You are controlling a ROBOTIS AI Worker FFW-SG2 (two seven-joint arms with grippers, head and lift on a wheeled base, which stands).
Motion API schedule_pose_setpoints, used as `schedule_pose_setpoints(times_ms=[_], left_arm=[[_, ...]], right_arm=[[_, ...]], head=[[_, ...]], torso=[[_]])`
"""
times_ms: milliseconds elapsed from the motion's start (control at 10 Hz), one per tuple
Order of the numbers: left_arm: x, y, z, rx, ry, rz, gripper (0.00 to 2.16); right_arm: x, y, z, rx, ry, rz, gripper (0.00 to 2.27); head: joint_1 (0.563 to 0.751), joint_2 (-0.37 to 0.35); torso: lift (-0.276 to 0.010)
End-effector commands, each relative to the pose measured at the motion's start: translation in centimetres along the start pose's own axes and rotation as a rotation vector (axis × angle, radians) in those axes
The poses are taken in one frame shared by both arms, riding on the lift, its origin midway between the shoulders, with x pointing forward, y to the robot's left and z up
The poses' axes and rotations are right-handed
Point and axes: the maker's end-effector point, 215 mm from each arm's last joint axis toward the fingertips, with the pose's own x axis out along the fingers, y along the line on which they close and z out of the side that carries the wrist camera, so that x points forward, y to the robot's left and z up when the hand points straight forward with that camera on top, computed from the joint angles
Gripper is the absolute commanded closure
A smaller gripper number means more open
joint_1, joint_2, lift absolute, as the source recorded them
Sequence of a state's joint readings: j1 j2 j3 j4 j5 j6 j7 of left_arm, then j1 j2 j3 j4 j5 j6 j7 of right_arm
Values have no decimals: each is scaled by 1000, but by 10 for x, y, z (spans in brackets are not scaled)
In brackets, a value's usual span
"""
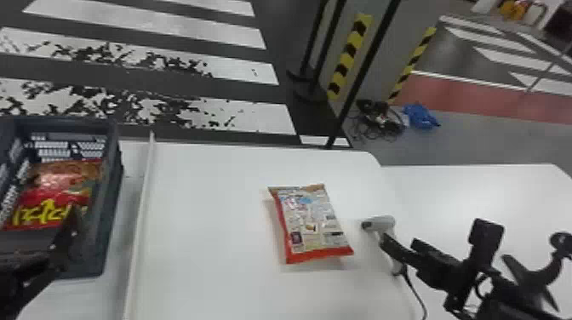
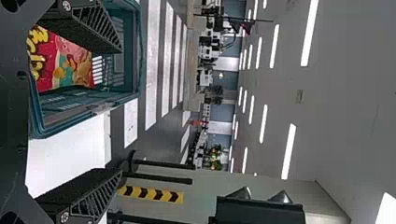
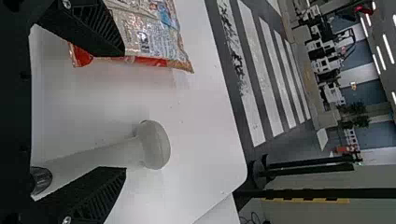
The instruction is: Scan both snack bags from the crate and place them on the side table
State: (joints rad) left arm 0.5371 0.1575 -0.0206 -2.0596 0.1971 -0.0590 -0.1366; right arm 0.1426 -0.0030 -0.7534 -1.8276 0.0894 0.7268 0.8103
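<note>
One crinkled bag (image 1: 313,225) lies between left gripper (image 1: 58,244) and right gripper (image 1: 402,247) (both gaping, empty).

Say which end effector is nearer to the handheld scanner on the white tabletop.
Right. The right end effector is open close by the scanner, while the left end effector is well off to the scanner's left, at the crate.

Left arm (image 1: 15,283) enters head view at lower left; its gripper (image 1: 66,242) stands open, fingers (image 2: 86,25) wide apart. Right arm (image 1: 517,300) enters at lower right, gripper (image 1: 400,243) angled inward, fingers (image 3: 88,28) likewise parted.
</note>
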Motion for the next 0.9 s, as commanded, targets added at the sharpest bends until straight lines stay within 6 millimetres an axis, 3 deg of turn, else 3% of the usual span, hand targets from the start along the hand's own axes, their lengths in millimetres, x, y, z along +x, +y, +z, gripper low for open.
schedule_pose_setpoints(times_ms=[0, 100, 800], left_arm=[[1, -3, -7, -2, 11, -3, 90], [2, -5, -7, 2, 10, -5, 90], [3, -3, -11, 3, 18, -3, 90]], right_arm=[[11, 1, -18, 27, 26, 10, 53], [19, 0, -29, 35, 42, 11, 53], [41, -23, -7, -132, 25, -36, 53]], head=[[695, -350], [695, -350], [695, -350]], torso=[[-98], [-98], [-98]])
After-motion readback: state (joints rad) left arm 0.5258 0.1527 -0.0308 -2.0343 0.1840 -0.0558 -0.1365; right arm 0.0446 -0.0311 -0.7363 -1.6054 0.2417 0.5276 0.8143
